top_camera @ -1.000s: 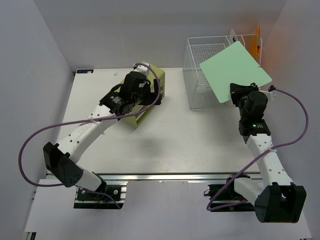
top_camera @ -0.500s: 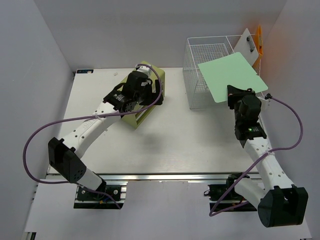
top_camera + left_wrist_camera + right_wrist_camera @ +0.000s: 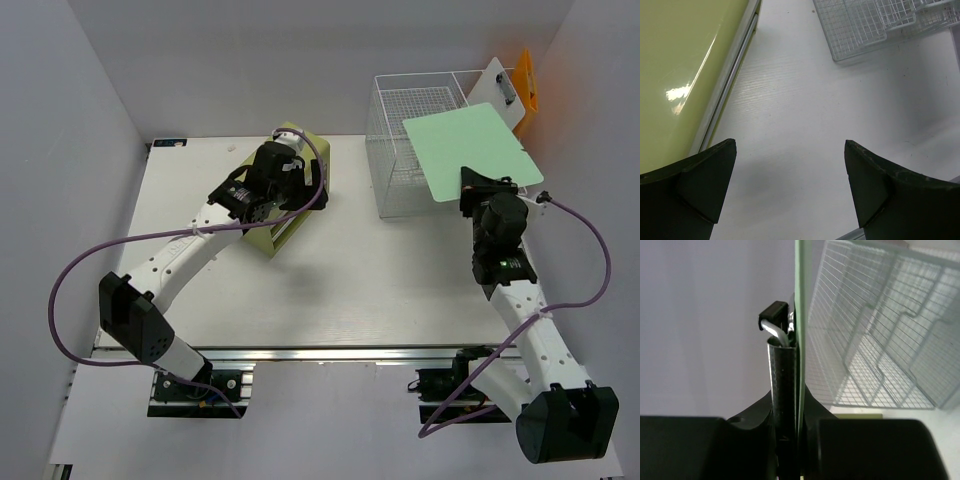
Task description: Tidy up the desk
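Two claws: left claw [image 3: 790,155] gapes beside olive drawer box [image 3: 680,75]; right claw [image 3: 479,186] clamps green clipboard [image 3: 470,148].

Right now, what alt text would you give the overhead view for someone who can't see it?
Seen from above, the right gripper holds a green board by its near edge over a wire rack at the back right of the white desk. The left gripper, open, hovers beside an olive-green box at the back left.

2 white arms [image 3: 180,262] w/ black joints [image 3: 255,185], purple cables [image 3: 52,310] (green LED [image 3: 497,266], left).
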Robot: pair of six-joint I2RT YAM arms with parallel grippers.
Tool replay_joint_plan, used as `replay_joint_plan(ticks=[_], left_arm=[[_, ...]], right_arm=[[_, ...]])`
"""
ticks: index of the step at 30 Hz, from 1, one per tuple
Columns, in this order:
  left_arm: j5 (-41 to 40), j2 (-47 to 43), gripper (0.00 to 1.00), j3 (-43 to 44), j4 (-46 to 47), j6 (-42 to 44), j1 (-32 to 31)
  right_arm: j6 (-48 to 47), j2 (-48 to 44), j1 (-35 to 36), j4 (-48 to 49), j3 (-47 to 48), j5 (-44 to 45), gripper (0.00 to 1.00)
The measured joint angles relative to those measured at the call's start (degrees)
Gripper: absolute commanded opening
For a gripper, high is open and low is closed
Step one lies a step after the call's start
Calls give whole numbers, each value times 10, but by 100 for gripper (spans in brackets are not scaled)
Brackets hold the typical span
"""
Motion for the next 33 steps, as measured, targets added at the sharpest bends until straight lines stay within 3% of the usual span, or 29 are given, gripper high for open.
replay_joint_plan(ticks=[16, 33], left_arm=[[19, 2, 98, -7, -16, 0, 5], [24, 19, 98, -7, -21, 0, 10]], right_arm=[[82, 39, 37, 23, -73, -14, 0], [124, 144, 39, 99, -52, -10, 0]])
